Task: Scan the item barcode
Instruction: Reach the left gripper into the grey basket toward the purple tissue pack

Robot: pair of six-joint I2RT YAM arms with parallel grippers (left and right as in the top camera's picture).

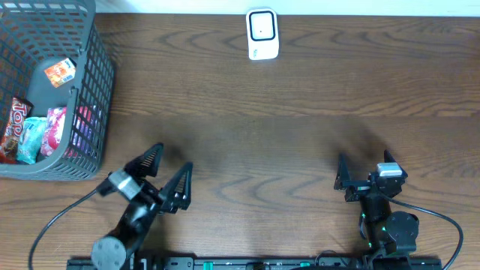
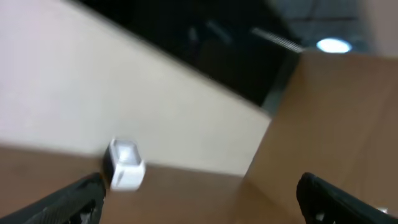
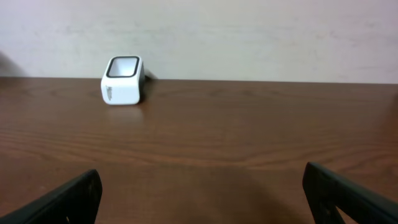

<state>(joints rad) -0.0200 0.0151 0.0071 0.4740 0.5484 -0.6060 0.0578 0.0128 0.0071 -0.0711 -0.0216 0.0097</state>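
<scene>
Barely off the mark: hovered with left gripper (image 1: 174, 157) and right gripper (image 1: 365, 171) both spread wide and empty, had the snack packets (image 1: 19, 124) lying in the grey basket (image 1: 101, 82), well apart from the white scanner (image 1: 262, 34), with no pick or scan made yet.

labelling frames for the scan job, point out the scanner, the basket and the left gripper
scanner (image 1: 262, 34), overhead view, middle of its white top.
basket (image 1: 94, 105), overhead view, on its right mesh wall.
left gripper (image 1: 171, 159), overhead view, midway between its open fingertips.
</scene>
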